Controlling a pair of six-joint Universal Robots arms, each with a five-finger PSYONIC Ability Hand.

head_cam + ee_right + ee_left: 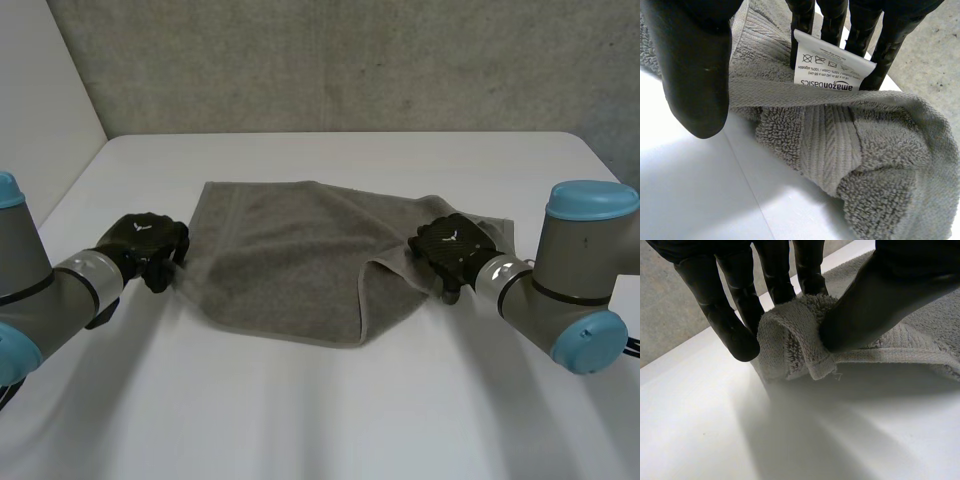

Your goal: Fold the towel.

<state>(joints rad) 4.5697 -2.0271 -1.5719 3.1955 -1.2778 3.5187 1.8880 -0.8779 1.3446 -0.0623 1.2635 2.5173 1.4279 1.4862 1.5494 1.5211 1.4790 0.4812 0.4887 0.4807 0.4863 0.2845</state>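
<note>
Grey terry-cloth towel [290, 250] is spread on the white desk [330, 410], with its near right part turned over on itself. Its near left corner is pinched between the thumb and fingers of the black left hand [145, 245]. Its right edge, by a white care label [832, 70], is between the open fingers and thumb of the black right hand [455, 250], with the fingers set behind the label and the thumb in front.

Table [320, 410]: white, smooth, matte top; fills the foreground and runs back to the wall.
Wall [350, 60]: grey, rough and speckled like concrete, standing along the table's far edge.
Panel [40, 90]: plain white, upright, on the table's left side, meeting the grey wall.
</note>
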